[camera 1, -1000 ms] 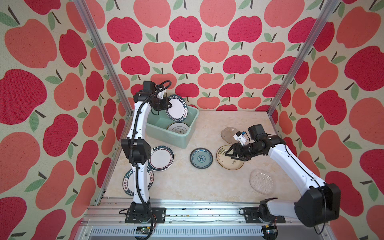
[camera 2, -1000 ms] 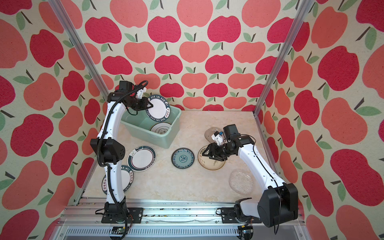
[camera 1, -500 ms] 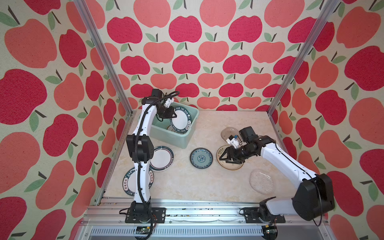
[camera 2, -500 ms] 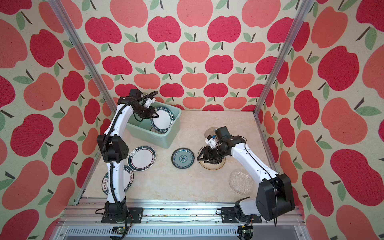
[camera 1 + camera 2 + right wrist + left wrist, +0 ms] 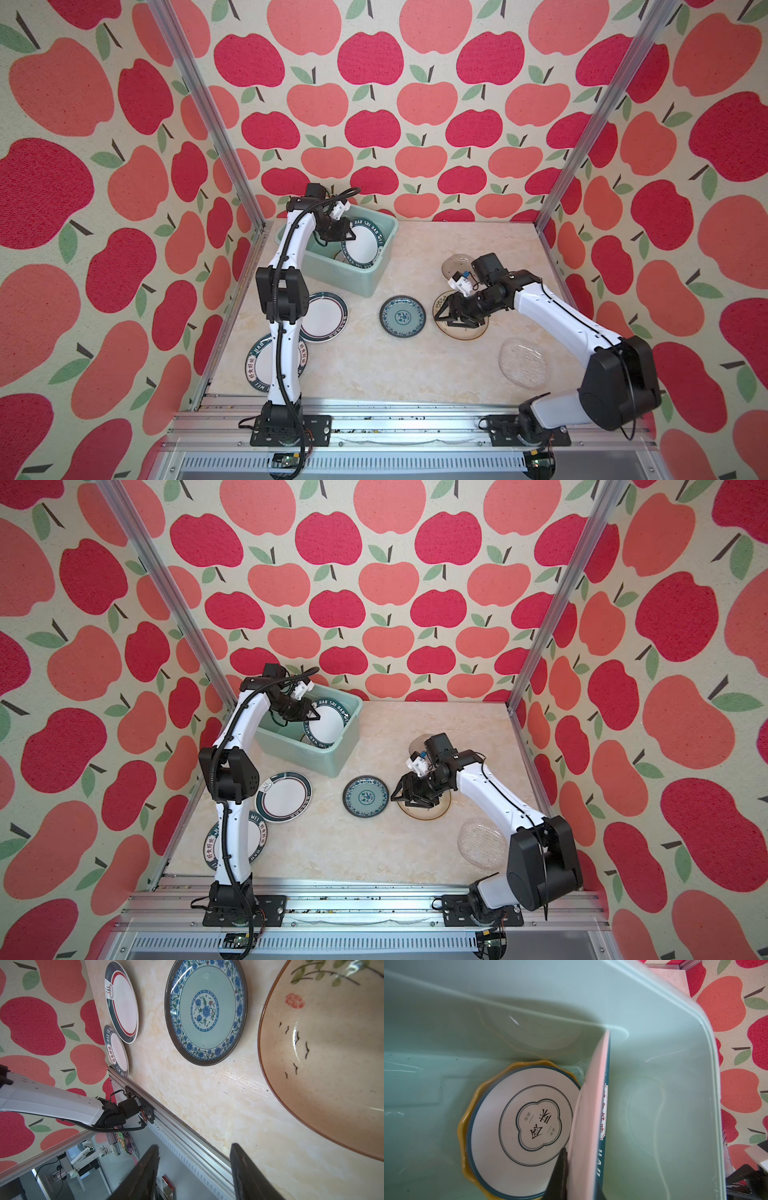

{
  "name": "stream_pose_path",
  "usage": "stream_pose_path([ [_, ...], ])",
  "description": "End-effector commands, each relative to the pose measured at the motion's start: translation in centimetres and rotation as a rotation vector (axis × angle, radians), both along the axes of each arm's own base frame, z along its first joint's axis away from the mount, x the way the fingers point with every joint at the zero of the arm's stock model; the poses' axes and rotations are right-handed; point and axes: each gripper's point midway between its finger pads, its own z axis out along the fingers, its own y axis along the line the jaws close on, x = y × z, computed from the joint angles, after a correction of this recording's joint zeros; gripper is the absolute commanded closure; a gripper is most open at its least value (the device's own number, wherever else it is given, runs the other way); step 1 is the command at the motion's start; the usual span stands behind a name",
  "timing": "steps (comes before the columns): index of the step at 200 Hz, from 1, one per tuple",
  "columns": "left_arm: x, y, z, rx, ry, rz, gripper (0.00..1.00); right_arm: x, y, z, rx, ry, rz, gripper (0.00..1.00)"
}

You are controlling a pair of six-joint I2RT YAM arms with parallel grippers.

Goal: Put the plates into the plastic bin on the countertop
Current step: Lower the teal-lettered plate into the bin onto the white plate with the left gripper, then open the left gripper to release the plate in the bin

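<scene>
1. Nine plates (image 5: 402, 322): three in the bin (image 5: 353, 278), six flat on the countertop (image 5: 395, 370).
2. One lettered plate (image 5: 365, 248) stands on edge inside the bin, clamped by the left gripper (image 5: 352, 237), lower than before.
3. Half-spread and empty, the right gripper (image 5: 446, 321) has slid leftward over the cream plate (image 5: 463, 333).

We see apple-patterned walls (image 5: 374, 104) on three sides: red and coral fruit with green leaves on cream. A slanting aluminium post (image 5: 165, 588) stands at each back corner. Along the front runs an aluminium rail (image 5: 415, 424), with a slotted strip (image 5: 395, 462) just below it.
</scene>
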Motion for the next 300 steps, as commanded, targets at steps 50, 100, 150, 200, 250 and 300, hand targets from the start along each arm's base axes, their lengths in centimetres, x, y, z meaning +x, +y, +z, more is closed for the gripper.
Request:
stream_pose_path([
  [50, -0.4, -1.1, -2.6, -0.024, 0.051, -0.046, 0.99, 0.8, 0.6, 0.1, -0.006, -0.007, 0.004, 0.42],
  [100, -0.4, -1.1, -3.8, -0.022, 0.068, -0.048, 0.85, 1.0, 0.8, 0.0, -0.009, -0.003, 0.006, 0.42],
  [150, -0.1, -0.9, -4.8, -0.009, 0.071, -0.045, 0.68, 1.1, 0.9, 0.1, -0.021, -0.002, 0.019, 0.42],
  [200, 0.1, -0.5, -6.0, 0.014, 0.074, -0.043, 0.57, 1.3, 1.3, -0.1, -0.024, 0.006, 0.025, 0.42],
  [250, 1.2, 0.3, -7.4, 0.031, 0.066, -0.009, 0.49, 1.5, 1.9, -0.2, -0.028, 0.009, 0.04, 0.42],
  [300, 1.9, 0.9, -8.4, 0.067, 0.048, 0.013, 0.41, 1.7, 2.1, -0.8, -0.038, 0.017, 0.046, 0.42],
])
